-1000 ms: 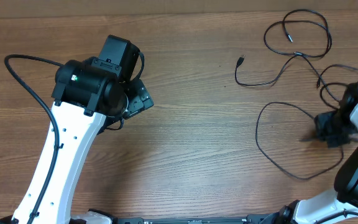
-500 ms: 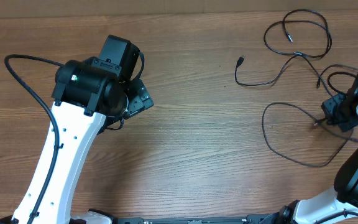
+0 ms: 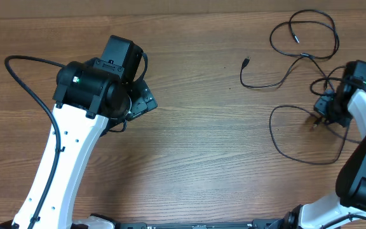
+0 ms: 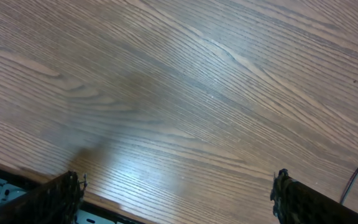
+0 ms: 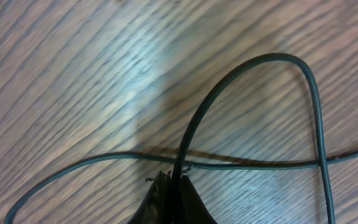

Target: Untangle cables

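Wood table (image 3: 202, 159), black cables (image 3: 260, 87) in loose loops — right gripper (image 5: 171, 186) clenched on one strand, left gripper (image 4: 178, 193) gaping wide over bare wood.

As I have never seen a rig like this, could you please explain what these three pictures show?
This is a robot with two white arms working at a wooden table. The wide picture looks straight down from a fixed camera above. The other two come from a small camera on each wrist, looking past that arm's own hand. Thin black cables lie in loose loops on the right arm's side of the table. The left hand is open over bare wood and holds nothing. The right hand is shut on one cable, pinching it just above the tabletop.
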You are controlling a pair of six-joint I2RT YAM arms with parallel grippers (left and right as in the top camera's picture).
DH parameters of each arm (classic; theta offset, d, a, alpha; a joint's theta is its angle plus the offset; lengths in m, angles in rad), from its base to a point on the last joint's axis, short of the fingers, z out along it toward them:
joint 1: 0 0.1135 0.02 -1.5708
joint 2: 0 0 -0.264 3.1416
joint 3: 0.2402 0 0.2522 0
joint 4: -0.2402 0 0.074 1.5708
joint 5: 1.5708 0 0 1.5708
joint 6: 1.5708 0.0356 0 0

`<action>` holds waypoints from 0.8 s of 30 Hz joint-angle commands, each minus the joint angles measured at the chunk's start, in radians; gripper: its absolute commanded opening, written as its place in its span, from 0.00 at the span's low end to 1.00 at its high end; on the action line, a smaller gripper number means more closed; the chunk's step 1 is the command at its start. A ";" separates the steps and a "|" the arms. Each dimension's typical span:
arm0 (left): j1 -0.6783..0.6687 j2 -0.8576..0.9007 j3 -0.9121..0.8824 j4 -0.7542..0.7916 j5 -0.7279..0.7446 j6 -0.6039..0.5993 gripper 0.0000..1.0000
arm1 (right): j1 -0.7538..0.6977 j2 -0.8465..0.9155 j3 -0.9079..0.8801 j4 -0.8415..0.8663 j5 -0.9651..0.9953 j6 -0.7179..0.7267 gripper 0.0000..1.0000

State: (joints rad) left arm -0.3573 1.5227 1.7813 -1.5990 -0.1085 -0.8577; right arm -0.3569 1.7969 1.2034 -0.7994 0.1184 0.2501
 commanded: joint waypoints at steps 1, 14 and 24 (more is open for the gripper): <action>0.003 -0.006 0.020 -0.006 -0.003 0.021 0.99 | 0.021 -0.001 -0.006 -0.002 0.039 -0.014 0.08; 0.003 -0.006 0.020 -0.003 -0.003 0.024 1.00 | 0.022 -0.001 -0.006 -0.110 -0.124 0.038 0.38; 0.003 -0.006 0.020 -0.010 -0.003 0.024 1.00 | 0.022 -0.001 -0.006 -0.143 -0.140 0.042 0.88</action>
State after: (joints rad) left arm -0.3573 1.5227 1.7813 -1.6058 -0.1081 -0.8574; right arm -0.3332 1.7969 1.2011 -0.9443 -0.0002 0.2916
